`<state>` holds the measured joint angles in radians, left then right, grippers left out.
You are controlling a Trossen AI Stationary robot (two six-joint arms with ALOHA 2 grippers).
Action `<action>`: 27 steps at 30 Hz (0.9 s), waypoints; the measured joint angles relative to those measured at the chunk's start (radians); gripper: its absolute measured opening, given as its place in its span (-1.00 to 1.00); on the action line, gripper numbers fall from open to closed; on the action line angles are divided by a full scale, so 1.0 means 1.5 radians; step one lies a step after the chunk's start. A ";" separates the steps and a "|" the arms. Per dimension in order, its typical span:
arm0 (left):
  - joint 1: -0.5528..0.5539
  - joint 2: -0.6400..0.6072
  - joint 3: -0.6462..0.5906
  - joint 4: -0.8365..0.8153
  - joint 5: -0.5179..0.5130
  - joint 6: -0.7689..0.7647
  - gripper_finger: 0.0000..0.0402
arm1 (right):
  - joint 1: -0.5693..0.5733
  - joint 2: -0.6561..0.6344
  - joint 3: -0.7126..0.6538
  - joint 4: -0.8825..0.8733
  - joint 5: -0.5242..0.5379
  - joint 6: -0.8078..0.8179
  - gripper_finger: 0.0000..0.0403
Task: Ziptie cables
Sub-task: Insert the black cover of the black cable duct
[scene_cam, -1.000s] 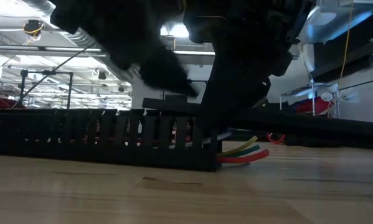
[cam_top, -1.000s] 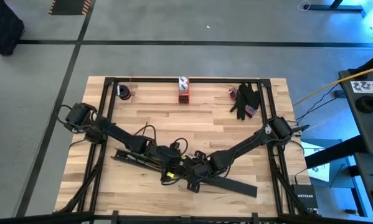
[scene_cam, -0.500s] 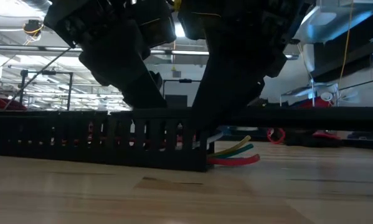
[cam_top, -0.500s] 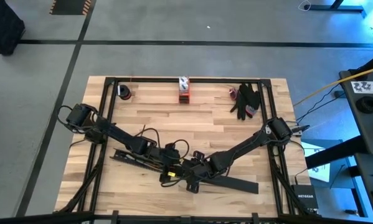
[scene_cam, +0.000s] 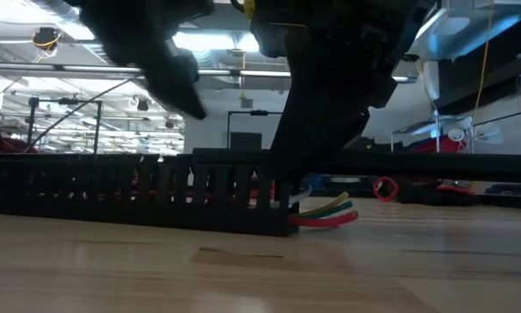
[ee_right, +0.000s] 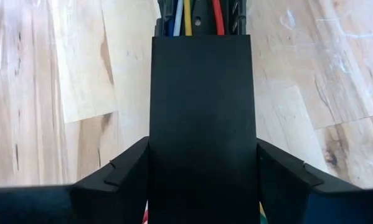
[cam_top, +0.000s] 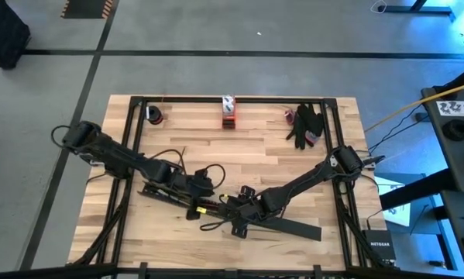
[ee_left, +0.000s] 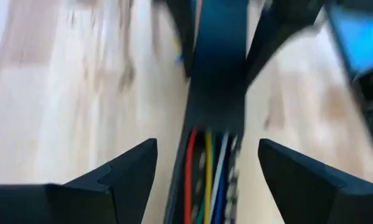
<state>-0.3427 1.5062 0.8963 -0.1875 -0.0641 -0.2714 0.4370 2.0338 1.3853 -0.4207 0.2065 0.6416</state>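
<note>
Wooden table (cam_top: 255,147): your coloured cables (ee_left: 206,174) lie inside a black slotted duct (scene_cam: 138,196) near its front. Left gripper (ee_left: 206,168) straddles the duct, jaws wide. Right gripper (ee_right: 202,168) jaws clasp a flat black cover strip (ee_right: 200,112).

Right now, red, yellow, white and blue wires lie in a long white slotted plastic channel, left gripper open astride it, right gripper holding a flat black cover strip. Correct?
The long slotted plastic channel is black, not white; the low view shows it. The wires do lie in it, left gripper open astride it, right gripper holding the flat black cover strip.
</note>
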 joint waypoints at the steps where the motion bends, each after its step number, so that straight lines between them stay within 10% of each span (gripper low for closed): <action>1: -0.003 -0.009 0.000 -0.029 -0.002 0.001 0.36 | 0.000 0.000 0.000 0.000 -0.001 0.000 0.14; 7: -0.018 -0.006 -0.037 -0.043 -0.005 0.066 0.36 | 0.000 0.000 0.000 0.000 -0.004 -0.001 0.14; 27: -0.040 0.094 -0.211 0.393 0.021 0.115 0.36 | 0.000 -0.001 0.000 0.006 0.007 -0.014 0.14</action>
<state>-0.4031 1.6468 0.5797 0.4020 -0.0327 -0.0990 0.4374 2.0319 1.3857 -0.4122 0.2176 0.6201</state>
